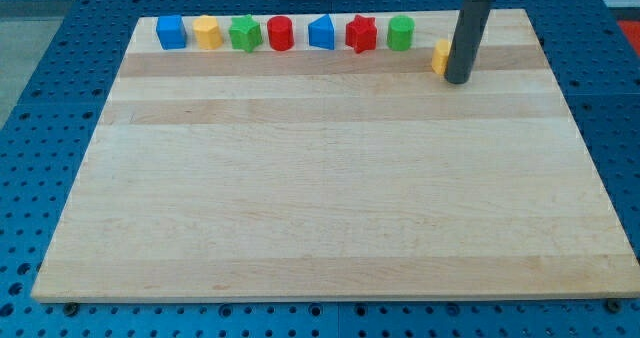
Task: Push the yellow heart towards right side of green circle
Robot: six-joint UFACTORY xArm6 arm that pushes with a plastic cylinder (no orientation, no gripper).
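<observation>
camera view: my tip (pixel 458 80), a bare rod with no jaws to spread or pinch, touches the yellow heart's (pixel 440 56) right side. the heart sits near the green circle (pixel 401 33), to its right. the push looks nearly finished; next, a short leftward nudge.

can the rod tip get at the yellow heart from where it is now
Probably yes. My tip is already right beside the yellow heart, on its right and partly hiding it. Nothing sits between them, and the green circle lies farther to the view's left, out of the way.
</observation>
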